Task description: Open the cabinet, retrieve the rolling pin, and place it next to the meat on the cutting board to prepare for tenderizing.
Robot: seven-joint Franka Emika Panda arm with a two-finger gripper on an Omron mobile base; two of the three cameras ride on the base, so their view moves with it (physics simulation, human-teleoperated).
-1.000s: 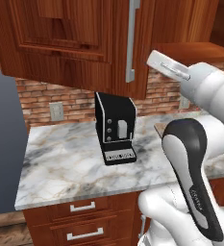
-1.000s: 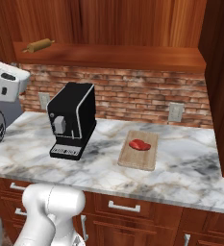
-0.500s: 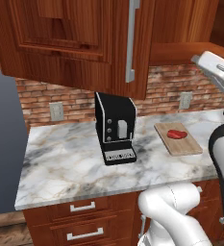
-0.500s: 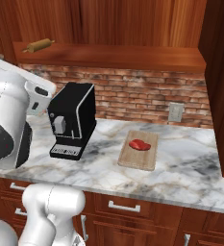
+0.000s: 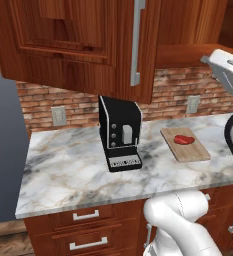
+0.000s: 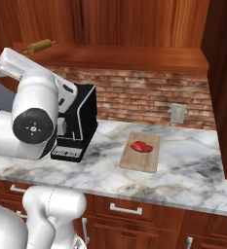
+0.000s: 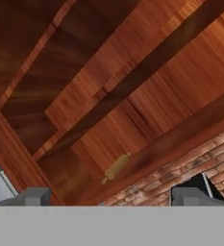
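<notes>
Gripper (image 7: pixel 106 197) jaws stand spread wide with nothing between them, the two dark tips rising at the bottom of the hand view and pointing into the cabinet (image 7: pixel 132 86). That cabinet, reddish-brown and hung on the wall above the coffee machine, has its doors swung open; in the left base view one door (image 5: pixel 73 45) with a long silver bar handle (image 5: pixel 136 42) hangs out in front of the coffee machine. Below the cabinet runs a brick wall (image 6: pixel 149 99), and under that the marble surface (image 6: pixel 193 170) on which the coffee machine stands. The white arm (image 6: pixel 34 119) rises just in front of the coffee machine in the right base view and partly hides it. The black coffee machine (image 5: pixel 119 132) sits toward the back of the surface. To the right of the coffee machine, near but apart from it, lies the cutting board (image 6: pixel 141 152), flat on the surface. On the cabinet's bottom shelf, up above the coffee machine and to its left, lies the rolling pin (image 6: pixel 39 45). The meat (image 6: pixel 141 145), a small red lump, rests on the cutting board.
</notes>
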